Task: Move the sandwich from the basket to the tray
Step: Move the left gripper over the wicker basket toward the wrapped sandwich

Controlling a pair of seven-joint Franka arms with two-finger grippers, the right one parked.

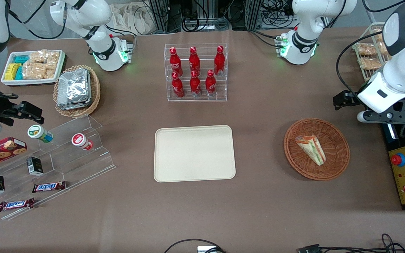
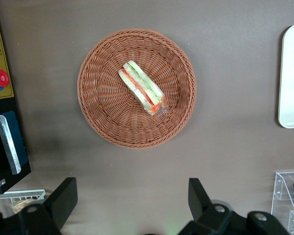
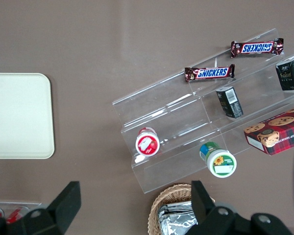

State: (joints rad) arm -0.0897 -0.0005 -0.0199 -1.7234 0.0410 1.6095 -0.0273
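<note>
- Sandwich [image 1: 312, 149] lies on its side in the middle of the round brown basket [image 1: 339, 165]. Its white bread, green and red layers show through clear wrap.
- Nothing touches the sandwich. It is not yet picked up.
- The gripper [image 2: 132, 198] hangs above the table, just beside the basket, toward the working arm's end of the table. Its two black fingers [image 2: 63, 196] are spread wide apart and hold nothing.
- The tray [image 1: 194, 153] sits flat on the table, well apart from the basket, toward the parked arm's end. Nothing is on it.
- This looks like the very start of the job: the reach for the sandwich.
- Next, the claw likely needs to move over the basket, come down with one finger on each long side of the wedge, and close softly. The bread is soft and the wrap is slick, so a hard squeeze could squash it and a loose one could let it slip.
- Then it would lift clear of the basket rim and carry the sandwich to the tray.
- Words I can read: "SNICKERS" on two candy bars [image 1: 49, 186], much farther from the basket than the tray is. The red bottles [image 1: 194, 71] have white writing too small to read.
</note>
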